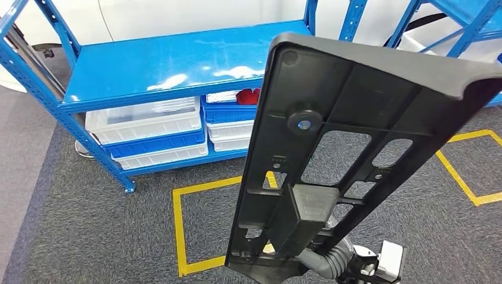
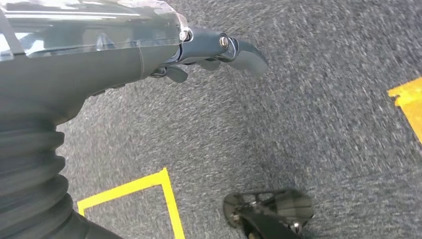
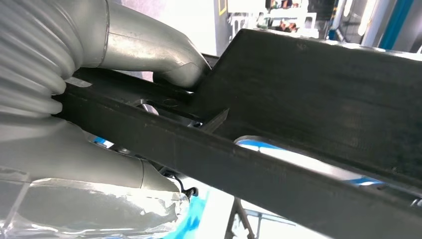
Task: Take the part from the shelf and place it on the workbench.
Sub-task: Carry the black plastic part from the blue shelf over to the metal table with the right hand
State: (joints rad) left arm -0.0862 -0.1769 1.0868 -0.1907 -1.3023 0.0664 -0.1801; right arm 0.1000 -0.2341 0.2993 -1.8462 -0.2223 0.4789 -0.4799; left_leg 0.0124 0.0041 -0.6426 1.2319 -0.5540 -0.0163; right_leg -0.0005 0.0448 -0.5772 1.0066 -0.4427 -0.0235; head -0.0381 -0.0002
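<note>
Right robot hand (image 3: 124,99) grips one black part (image 1: 331,148), seemingly near its end.

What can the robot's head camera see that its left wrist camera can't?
The head view shows the blue shelf with white and blue bins stacked underneath, and the long black plastic part held up from its lower end by the right hand.

The left wrist view shows the left hand hanging over the floor with nothing in it; its fingers are hard to read.

Both show the grey carpet and yellow floor tape. The dark ribbed piece low in the wrist picture may be the end of that part.
</note>
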